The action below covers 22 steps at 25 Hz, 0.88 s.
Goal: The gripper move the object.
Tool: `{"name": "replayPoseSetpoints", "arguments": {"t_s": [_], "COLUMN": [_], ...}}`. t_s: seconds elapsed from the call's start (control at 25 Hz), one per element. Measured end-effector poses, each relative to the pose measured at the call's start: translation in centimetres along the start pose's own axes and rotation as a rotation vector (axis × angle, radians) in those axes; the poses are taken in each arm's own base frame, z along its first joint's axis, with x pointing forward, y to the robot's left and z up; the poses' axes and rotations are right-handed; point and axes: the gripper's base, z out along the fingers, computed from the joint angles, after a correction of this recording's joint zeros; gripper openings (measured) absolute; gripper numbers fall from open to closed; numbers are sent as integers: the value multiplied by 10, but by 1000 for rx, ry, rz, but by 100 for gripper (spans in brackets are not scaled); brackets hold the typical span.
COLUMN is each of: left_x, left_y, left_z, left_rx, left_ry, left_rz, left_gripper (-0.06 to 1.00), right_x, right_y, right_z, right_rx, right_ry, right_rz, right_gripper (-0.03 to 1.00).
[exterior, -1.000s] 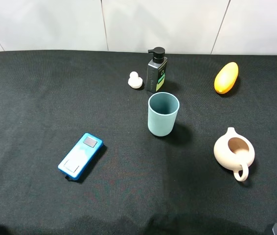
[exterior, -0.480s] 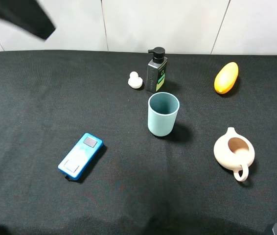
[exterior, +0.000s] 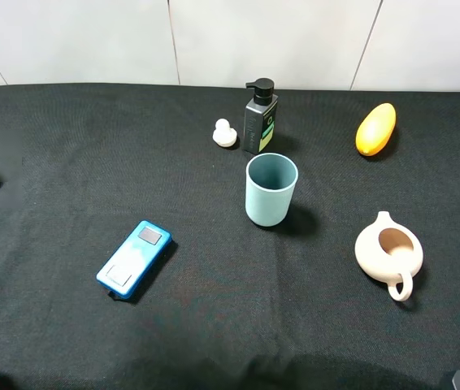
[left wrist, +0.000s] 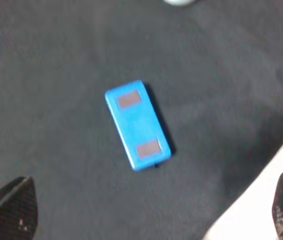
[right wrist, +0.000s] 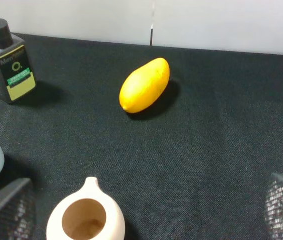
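The black pump bottle with a green-and-white label stands upright at the back middle of the black table, and also shows in the right wrist view. My left gripper is open and empty, high above the blue flat device. My right gripper is open and empty, near the front right, well away from the bottle. Neither claw shows in the high view.
A teal cup stands just in front of the bottle, and a small white knob lies to the bottle's left. The blue device lies front left. A yellow mango is back right and a beige teapot is right.
A black arm shape that crossed the top left corner half a second ago is gone; a dark patch now shows at the left edge. No object has moved.
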Motion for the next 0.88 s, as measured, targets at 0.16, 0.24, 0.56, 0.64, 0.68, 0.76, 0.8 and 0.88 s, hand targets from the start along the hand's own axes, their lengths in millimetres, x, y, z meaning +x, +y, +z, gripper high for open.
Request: {"name": "replayPoseSetpoints", "arguments": {"t_s": [0.16, 0.24, 0.56, 0.64, 0.68, 0.76, 0.8, 0.88], "left_x": [18, 26, 74, 86, 92, 101, 107, 116], "left_y": [-3, -4, -2, -1, -1, 1, 1, 2], "left_z": [-7, -8, -11, -9, -8, -7, -5, -2], "left_rx": [2, 0, -81, -122, -148, -198, -228, -278], "left_ry": [-7, -21, -111, -147, -166, -193, -207, -217], "left_rz": [-37, -60, -194, -232, -249, -279, -289, -313], "left_gripper": [99, 99, 99, 99, 99, 99, 99, 99], "right_x": [0, 0, 0, 0, 0, 0, 0, 0], "right_y": [0, 0, 0, 0, 0, 0, 0, 0], "right_z": [0, 0, 0, 0, 0, 0, 0, 0], "right_rx": [0, 0, 0, 0, 0, 0, 0, 0], "right_ry": [0, 0, 0, 0, 0, 0, 0, 0], "right_rz": [0, 0, 0, 0, 0, 0, 0, 0], "right_gripper": [69, 69, 69, 69, 69, 69, 69, 69]}}
